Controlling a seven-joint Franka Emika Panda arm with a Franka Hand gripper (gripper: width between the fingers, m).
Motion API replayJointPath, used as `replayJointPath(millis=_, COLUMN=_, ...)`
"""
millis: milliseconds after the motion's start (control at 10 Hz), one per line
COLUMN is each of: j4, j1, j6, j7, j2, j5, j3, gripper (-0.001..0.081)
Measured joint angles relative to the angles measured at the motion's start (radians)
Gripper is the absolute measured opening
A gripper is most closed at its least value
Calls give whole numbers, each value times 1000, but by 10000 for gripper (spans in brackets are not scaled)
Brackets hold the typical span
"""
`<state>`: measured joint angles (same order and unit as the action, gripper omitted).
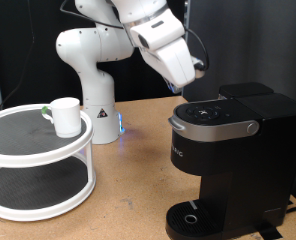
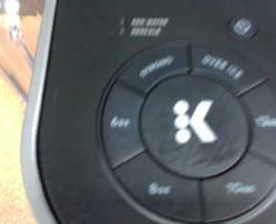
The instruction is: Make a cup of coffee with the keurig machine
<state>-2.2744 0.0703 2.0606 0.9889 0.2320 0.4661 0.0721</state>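
I see a brown wooden tabletop (image 1: 128, 190) against a dark backdrop, with the white robot arm's base (image 1: 93, 95) standing at the back of it. My landmark is the keurig machine (image 1: 228, 160), a large black boxy coffee maker on the exterior view's right side of the table. Its silver-grey lid handle (image 1: 218, 128) curves across the front of the top, and its round drip tray (image 1: 193, 218) sits low at the front with nothing standing on it.

The arm reaches over from behind the machine, and the gripper (image 1: 195, 88) hangs just above the machine's top, close to the lid. I cannot tell from either view how far the jaws are apart, since the fingers are hidden against the dark machine, and I see nothing held between them.

The wrist view is filled by the machine's top panel: a round dial of buttons (image 2: 189, 126) with a white K logo (image 2: 192, 121) in the middle and slightly blurred but readable labels around it.

The cup (image 1: 64, 115), a plain white mug, stands upright well apart from the machine, towards the exterior view's left, on the upper tier of a round white two-tier stand (image 1: 38, 160).
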Motion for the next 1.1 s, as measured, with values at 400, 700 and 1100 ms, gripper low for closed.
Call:
replayJointPath(millis=400, j4=22, j1=-1, j6=-27, j7=21, j2=1, j5=1, j3=6, gripper=1)
replayJointPath(millis=700, j4=10, j1=-6, j6=-106, j7=140, j2=33, j5=-2, j3=45, gripper=1)
replayJointPath(millis=1100, j4=-22, j1=-36, j6=-235, j7=264, j2=122, j5=-45, j3=109, gripper=1)
